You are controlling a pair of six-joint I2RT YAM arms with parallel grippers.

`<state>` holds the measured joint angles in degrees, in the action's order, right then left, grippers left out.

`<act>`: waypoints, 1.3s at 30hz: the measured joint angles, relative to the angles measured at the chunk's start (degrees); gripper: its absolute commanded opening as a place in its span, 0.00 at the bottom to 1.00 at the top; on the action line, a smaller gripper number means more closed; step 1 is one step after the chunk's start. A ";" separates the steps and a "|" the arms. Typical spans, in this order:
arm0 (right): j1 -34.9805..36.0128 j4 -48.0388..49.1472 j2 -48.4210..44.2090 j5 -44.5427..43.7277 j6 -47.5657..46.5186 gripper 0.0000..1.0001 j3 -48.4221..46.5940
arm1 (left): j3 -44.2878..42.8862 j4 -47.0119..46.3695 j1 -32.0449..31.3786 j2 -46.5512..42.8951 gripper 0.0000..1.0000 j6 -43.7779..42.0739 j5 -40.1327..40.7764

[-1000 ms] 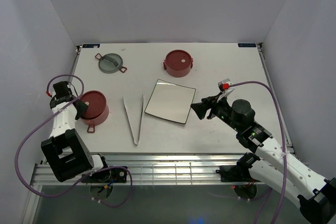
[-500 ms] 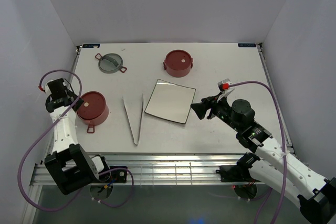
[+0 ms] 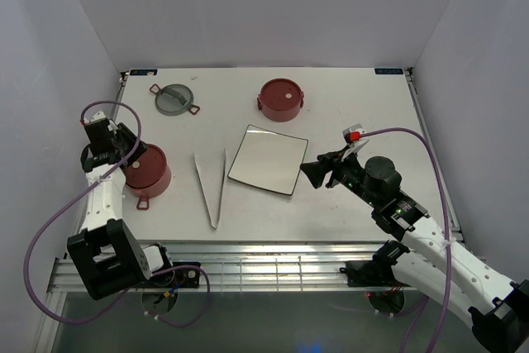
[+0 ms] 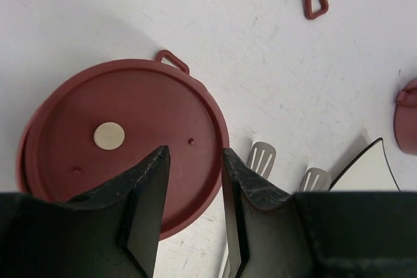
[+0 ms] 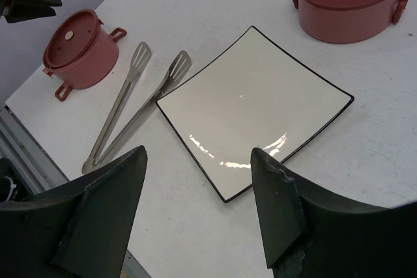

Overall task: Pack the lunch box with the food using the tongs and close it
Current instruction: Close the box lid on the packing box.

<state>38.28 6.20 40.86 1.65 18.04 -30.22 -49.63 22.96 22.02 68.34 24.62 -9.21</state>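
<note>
The near bowl (image 5: pixel 81 64) of the lunch box sits at the left of the table (image 3: pixel 364 113) with its red disc lid (image 4: pixel 130 109) on. Your left gripper (image 4: pixel 195 154) hangs right above that lid's edge, jaws partly spread and nothing between them. The lid is flat and smooth, and that looks to me like the main risk. If you come down off the edge, the fingers may skate across the top or shove the whole bowl instead of lifting the lid. A shove to the right would send the bowl into the tongs (image 3: pixel 213 214), which lie flat just beside it. Picking thin metal off a flat surface is awkward already, and knocking them askew would make it worse. A shove to the left takes the bowl toward the table's edge. The square plate (image 3: pixel 268 159) just past the tongs is bare, and no food shows in any view, so don't assume anything is ready to pack. The far bowl (image 3: pixel 281 98) is lidded too. The grey-green top lid (image 3: pixel 174 99) lies apart at the far left, so a part set down carelessly could spoil the stacking later. Your right gripper (image 5: pixel 199 154) hovers just beside the plate's right edge, jaws spread wide and empty. To reach the tongs from there it must cross the plate, and it could clip it.
</note>
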 measured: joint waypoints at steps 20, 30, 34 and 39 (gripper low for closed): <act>0.00 -0.07 -1.40 0.48 -0.22 0.71 -0.04 | -3.34 6.86 -5.53 8.15 0.47 1.36 13.86; 0.00 -0.07 -1.38 0.48 -0.22 0.71 -0.07 | -4.24 -2.05 -12.00 7.98 0.47 1.68 4.00; 0.00 -0.07 -1.38 0.46 -0.22 0.71 -0.07 | -4.46 -3.67 -13.20 11.30 0.47 1.29 2.84; 0.00 -0.07 -1.40 0.46 -0.24 0.71 -0.07 | -4.37 -3.63 -13.27 15.08 0.47 0.76 5.07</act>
<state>38.28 6.13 39.46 2.11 17.80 -30.28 -54.00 19.33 8.75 83.42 25.39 -4.14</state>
